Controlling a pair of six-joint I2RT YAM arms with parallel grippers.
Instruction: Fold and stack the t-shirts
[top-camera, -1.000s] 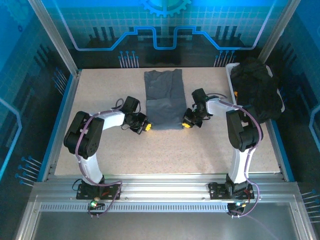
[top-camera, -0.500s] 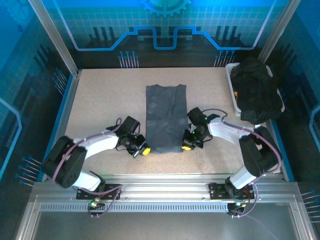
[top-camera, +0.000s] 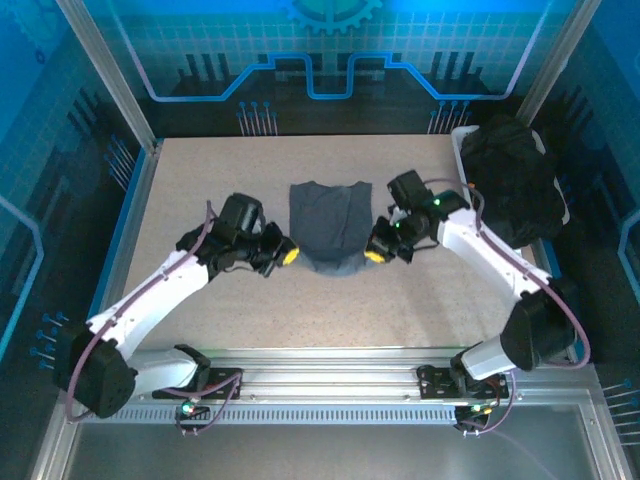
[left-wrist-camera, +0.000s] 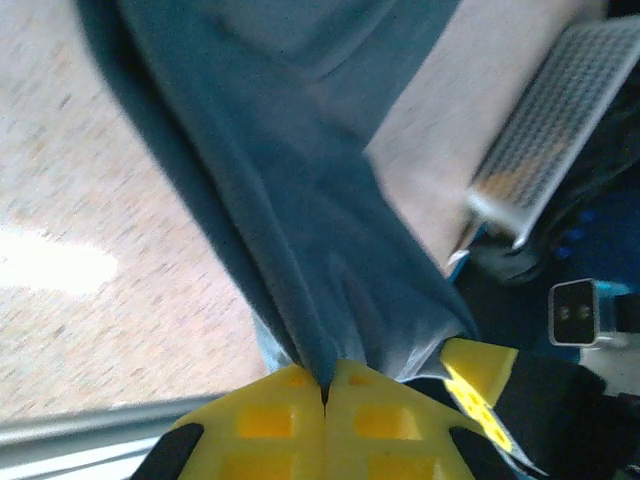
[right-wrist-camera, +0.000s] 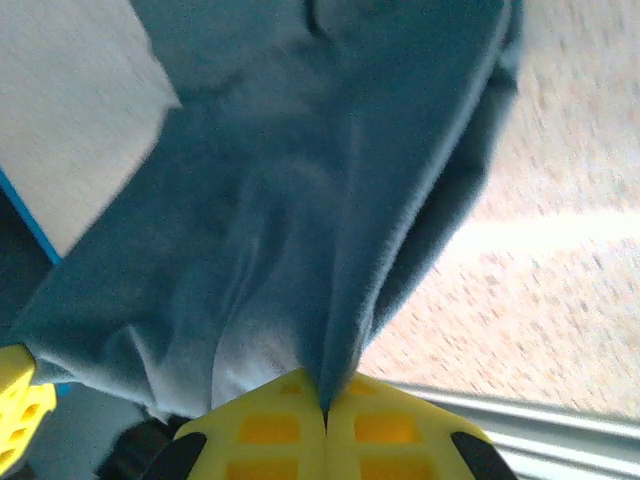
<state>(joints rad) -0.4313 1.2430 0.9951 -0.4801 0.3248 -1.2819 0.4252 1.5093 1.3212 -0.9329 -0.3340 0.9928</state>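
The slate blue-grey t-shirt lies in the middle of the table, its near end lifted and curled back over the rest. My left gripper is shut on its near left corner, and in the left wrist view the cloth runs up from between the yellow fingers. My right gripper is shut on the near right corner; the shirt hangs from its yellow fingers. A heap of black t-shirts sits at the far right.
The black heap rests in a white tray by the table's right edge. A metal frame rail runs along the near edge, and blue panels wall in the back and sides.
Both grippers, still shut on the shirt's near corners, have risen and moved away from the near edge, carrying that end back over the shirt. The visible shirt is now shorter.
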